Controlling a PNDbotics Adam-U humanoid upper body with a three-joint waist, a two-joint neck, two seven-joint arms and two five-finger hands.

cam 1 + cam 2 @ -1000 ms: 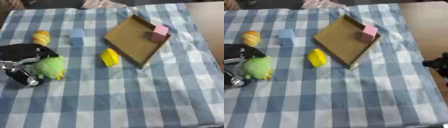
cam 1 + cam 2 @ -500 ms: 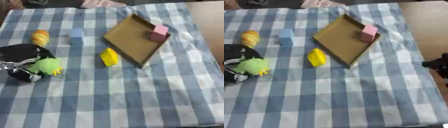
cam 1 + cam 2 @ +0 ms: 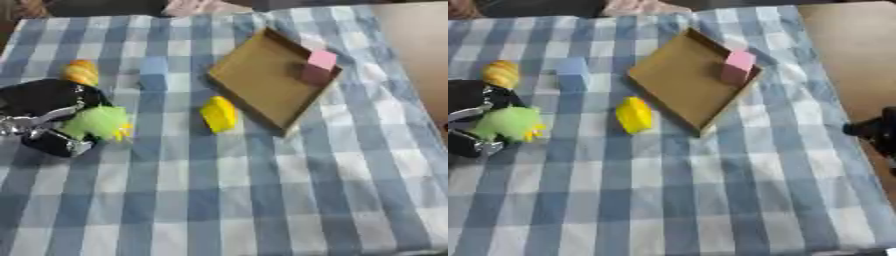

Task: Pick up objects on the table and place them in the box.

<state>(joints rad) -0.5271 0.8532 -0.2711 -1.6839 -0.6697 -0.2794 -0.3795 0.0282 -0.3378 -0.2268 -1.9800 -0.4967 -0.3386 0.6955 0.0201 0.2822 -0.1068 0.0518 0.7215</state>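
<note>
Green soft toy (image 3: 96, 122), fuzzy and lime-coloured with a bit of yellow at its right edge, sits in the left hand (image 3: 44, 120) at the table's left side. Left hand is black with silver parts, fingers curled round the toy from behind and below. Toy looks slightly off the blue-and-white checked cloth (image 3: 262, 200), but contact with the cloth is hard to judge.

Box (image 3: 267, 82) is a shallow brown cardboard tray, turned diagonally, at upper centre. Pink block (image 3: 318, 66) stands inside it against the far right wall. Yellow piece (image 3: 219, 114) lies on the cloth just beside the box's lower-left edge, apart from it. Pale blue block (image 3: 154, 72) is on the cloth left of the box, well apart. Orange-yellow rounded thing (image 3: 80, 72) lies just above the left hand, near the blue block.

View differences: right eye view shows the right hand (image 3: 878, 131) as a dark shape at the right edge, over the bare brown table (image 3: 842, 60) off the cloth; cannot tell whether its fingers are straight or curled. Left eye view catches at most a dark sliver there. Left eye view shows more of the left hand and arm; right eye view cuts it off at the frame edge.
</note>
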